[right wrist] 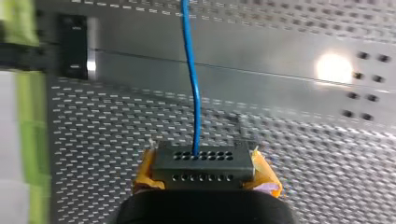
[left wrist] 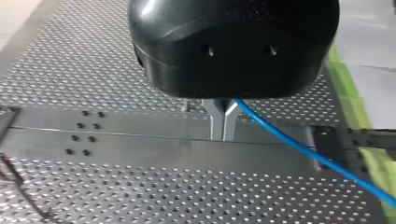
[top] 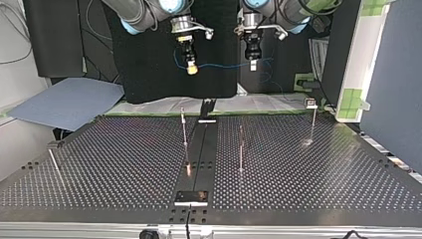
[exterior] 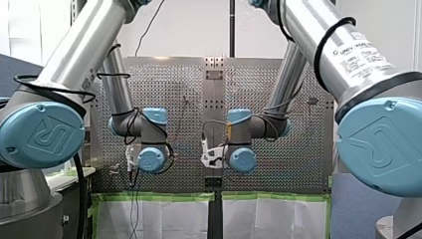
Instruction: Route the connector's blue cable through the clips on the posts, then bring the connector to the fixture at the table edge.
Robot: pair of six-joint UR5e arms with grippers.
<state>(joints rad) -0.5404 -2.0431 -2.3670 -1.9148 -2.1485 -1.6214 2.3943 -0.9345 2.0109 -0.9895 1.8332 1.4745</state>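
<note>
**Front view:** bright, even room light. Long highlights run down my arms' metal tubes, and the perforated counter (exterior: 169, 94) gleams.
**Top view:** the counter reads dark, with small glints at the feet of the posts (top: 184, 129).
**Right wrist view:** a round white glare spot burns out part of the centre rail (right wrist: 233, 60). The connector (right wrist: 204, 161) held in my right tool (right wrist: 205, 172) looks dim.
**Left wrist view:** the blue cable (left wrist: 299, 147) pinched in my left tool (left wrist: 223, 128) shows bright.

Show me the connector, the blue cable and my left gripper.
connector (right wrist: 204, 164): right wrist view, middle of its holed face.
blue cable (left wrist: 299, 147): left wrist view, middle of its visible run.
left gripper (left wrist: 223, 135): left wrist view, between its fingertips.
</note>
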